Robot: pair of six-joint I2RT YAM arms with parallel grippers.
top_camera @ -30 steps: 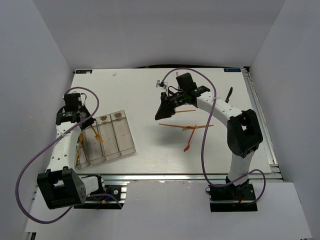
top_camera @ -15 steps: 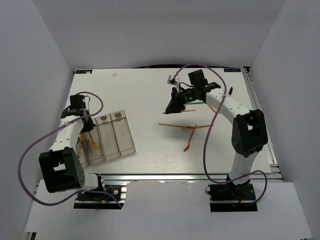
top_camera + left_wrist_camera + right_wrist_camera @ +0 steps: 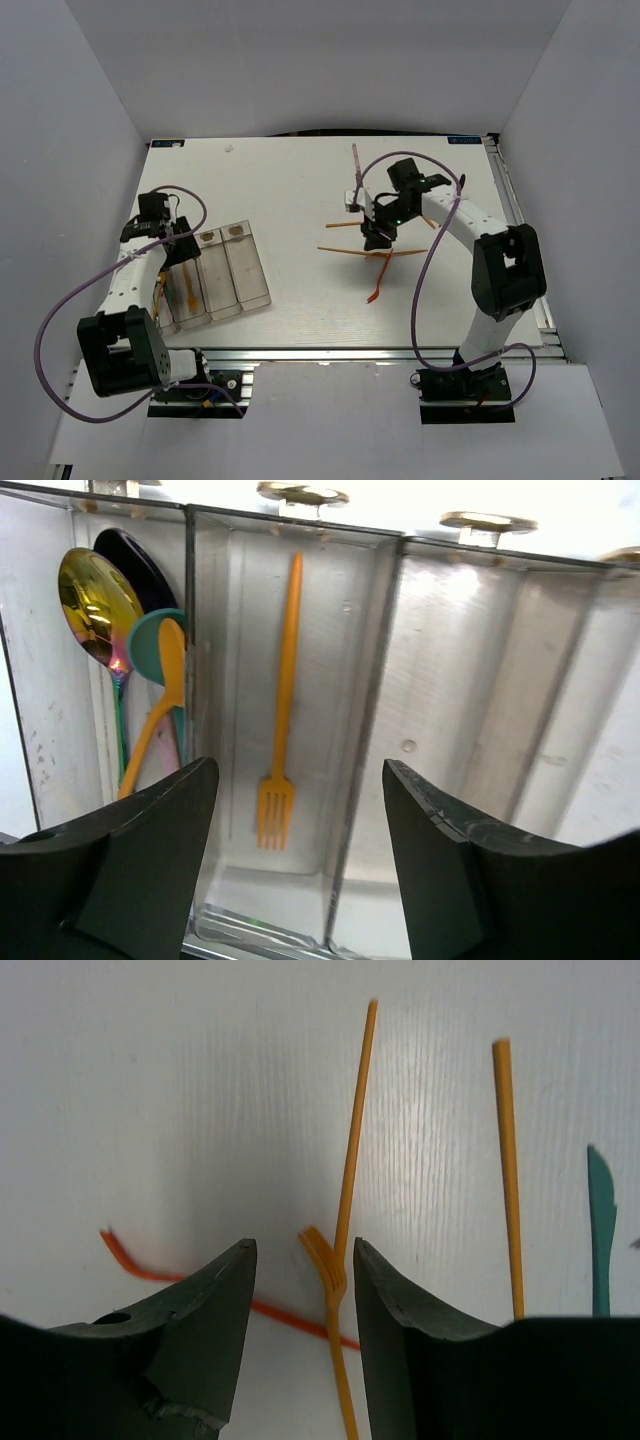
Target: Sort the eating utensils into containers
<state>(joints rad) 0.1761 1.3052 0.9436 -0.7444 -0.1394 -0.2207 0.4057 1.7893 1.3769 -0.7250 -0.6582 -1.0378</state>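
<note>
The containers [image 3: 247,272] are clear joined bins at the left of the table. My left gripper [image 3: 166,243] hangs over them, open [image 3: 298,770] and holding nothing. Below it an orange fork [image 3: 280,710] lies flat in the second bin [image 3: 385,680]. The bin beside it holds a gold spoon [image 3: 95,600], a teal spoon [image 3: 148,640] and an orange spoon [image 3: 168,670]. My right gripper [image 3: 378,236] is low over loose utensils [image 3: 345,252] mid-table. It is open [image 3: 303,1248], with an orange fork [image 3: 335,1295] on the table between its jaws.
An orange stick [image 3: 356,1130] crosses the fork's head, and a red-orange piece [image 3: 150,1267] runs under it. Further right lie another orange stick [image 3: 507,1170] and a teal knife [image 3: 600,1230]. The two right-hand bins [image 3: 222,275] hold nothing. White walls enclose the table.
My left gripper has opened and the orange fork it carried now lies in the second bin. My right gripper came down and to the right onto the loose utensils, opening wider.
</note>
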